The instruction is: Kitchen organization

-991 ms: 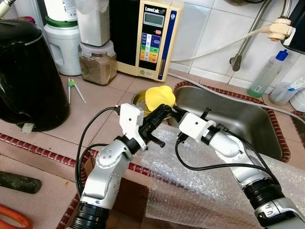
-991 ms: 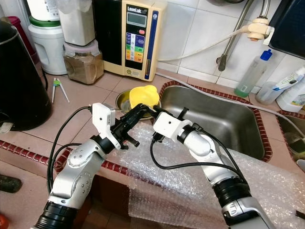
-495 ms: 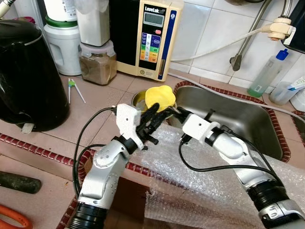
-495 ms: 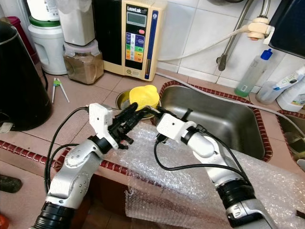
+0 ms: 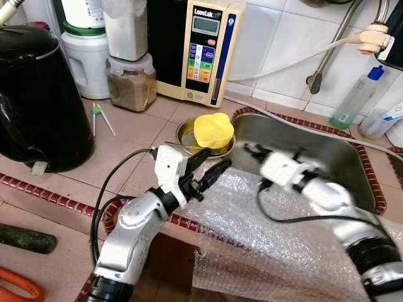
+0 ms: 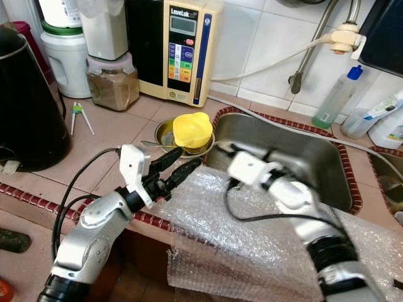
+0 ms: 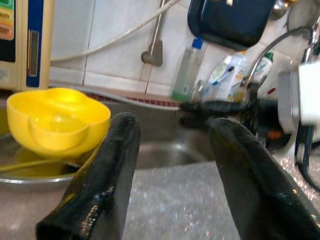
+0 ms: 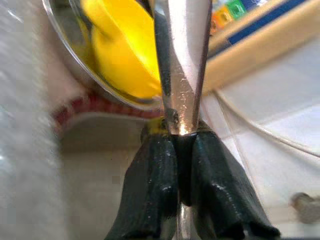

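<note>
Yellow plastic bowl (image 5: 213, 129), one only, sits in one shallow steel dish (image 5: 186, 129) on the tiled counter (image 5: 126, 138) just left of the larger steel sink (image 5: 327, 157), with one sheet of bubble wrap (image 5: 252, 214) draped over the counter's front edge. Left gripper (image 5: 211, 170) hovers above the wrap's near corner just short of the dish, its two black fingers (image 7: 100, 185) spread apart and holding nothing. Right gripper (image 8: 175, 165), blurred over the sink's rim, has its two fingers pressed together on one thin metal utensil handle (image 8: 181, 60) that reaches toward the dish.
</note>
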You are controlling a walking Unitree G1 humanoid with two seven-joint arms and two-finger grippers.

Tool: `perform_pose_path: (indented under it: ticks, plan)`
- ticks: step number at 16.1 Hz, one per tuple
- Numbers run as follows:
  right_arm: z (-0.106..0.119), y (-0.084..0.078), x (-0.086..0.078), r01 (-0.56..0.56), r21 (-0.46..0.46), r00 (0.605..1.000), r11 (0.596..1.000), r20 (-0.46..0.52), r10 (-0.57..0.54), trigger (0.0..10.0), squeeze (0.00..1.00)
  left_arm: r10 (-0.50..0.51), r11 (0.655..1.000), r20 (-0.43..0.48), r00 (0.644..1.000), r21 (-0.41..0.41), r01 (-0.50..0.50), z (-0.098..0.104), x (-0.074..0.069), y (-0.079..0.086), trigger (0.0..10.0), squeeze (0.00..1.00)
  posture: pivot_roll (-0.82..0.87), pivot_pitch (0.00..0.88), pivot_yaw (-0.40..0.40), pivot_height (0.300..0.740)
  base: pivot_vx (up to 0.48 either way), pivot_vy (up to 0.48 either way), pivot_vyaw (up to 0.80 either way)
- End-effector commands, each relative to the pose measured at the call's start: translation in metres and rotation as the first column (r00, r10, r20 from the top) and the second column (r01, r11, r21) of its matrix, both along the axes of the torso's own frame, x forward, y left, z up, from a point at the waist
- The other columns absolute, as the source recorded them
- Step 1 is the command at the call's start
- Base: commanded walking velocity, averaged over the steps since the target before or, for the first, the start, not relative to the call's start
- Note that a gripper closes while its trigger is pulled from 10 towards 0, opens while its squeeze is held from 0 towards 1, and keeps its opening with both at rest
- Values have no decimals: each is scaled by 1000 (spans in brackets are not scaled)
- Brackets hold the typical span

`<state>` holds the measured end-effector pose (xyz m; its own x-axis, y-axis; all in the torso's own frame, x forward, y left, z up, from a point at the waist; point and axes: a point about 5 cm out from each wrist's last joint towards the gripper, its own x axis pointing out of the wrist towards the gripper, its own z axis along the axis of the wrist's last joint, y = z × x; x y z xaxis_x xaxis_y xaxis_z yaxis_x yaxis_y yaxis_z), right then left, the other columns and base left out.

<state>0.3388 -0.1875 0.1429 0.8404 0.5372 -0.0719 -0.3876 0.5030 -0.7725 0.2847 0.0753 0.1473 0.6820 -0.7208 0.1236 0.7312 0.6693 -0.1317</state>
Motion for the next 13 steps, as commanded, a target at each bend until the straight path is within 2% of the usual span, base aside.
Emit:
perform_pose_path:
  ticks: [1, 4, 6, 10, 11, 12, 13]
  plan:
    - [10, -12, 4, 32, -3, 998, 999, 50, -32, 0, 0, -16, 1000, 17, 1000, 24, 15, 3, -3, -3, 10000, 1000, 233, 0, -100, 740, 0, 0, 0]
    - [10, -25, 8, 83, -6, 994, 997, 69, -83, 0, 0, -14, 999, 10, 1000, 47, 14, 0, -5, 1, 10000, 1000, 237, 0, -92, 740, 0, 0, 0]
    - [8, -26, 9, 82, -3, 994, 997, 66, -82, 0, 0, -17, 998, 7, 1000, 61, 16, -1, -7, 2, 10000, 1000, 238, 0, -89, 740, 0, 0, 0]
    - [-8, -17, 10, 66, 53, 997, 996, -28, -65, 0, 0, -22, 993, 6, 1000, 114, 21, -5, -11, 6, 10000, 1000, 258, 0, -75, 740, 0, 0, 0]
    - [-16, -14, 10, 82, 81, 995, 993, -60, -77, 6784, 0, -20, 990, 4, 1000, 138, 19, -7, -13, 9, 10000, 1000, 270, 0, -69, 740, 0, 0, 0]
    - [-18, -13, 10, 88, 85, 994, 992, -65, -83, 6784, 0, -21, 989, 5, 1000, 145, 20, -8, -13, 10, 10000, 1000, 272, 0, -69, 740, 0, 0, 0]
    - [-20, -13, 10, 103, 112, 992, 988, -79, -94, 10000, 0, -22, 988, 6, 1000, 150, 21, -8, -14, 11, 10000, 1000, 276, 0, -67, 740, 0, 0, 0]
